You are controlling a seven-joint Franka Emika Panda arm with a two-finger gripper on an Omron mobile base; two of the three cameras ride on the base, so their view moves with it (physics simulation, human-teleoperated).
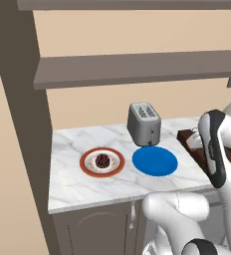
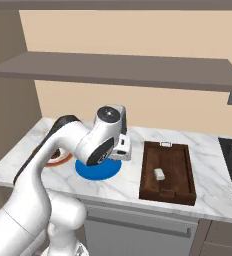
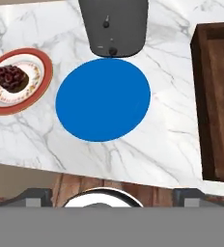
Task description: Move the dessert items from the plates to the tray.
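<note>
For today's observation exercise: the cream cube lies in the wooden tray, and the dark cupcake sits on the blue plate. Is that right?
Not quite. The dark cupcake sits on the red-rimmed white plate, as the hand view shows; the blue plate is bare. The cream cube does lie in the wooden tray.

Counting the counter: two plates, two desserts, one tray, one toaster.

Two plates: one blue plate straight ahead of the hand, bare, and one red-rimmed plate off to the hand's left. Two desserts: one dark cupcake sits on that red-rimmed plate, one cream cube lies in the tray. One wooden tray to the hand's right. One grey toaster beyond the blue plate.
</note>
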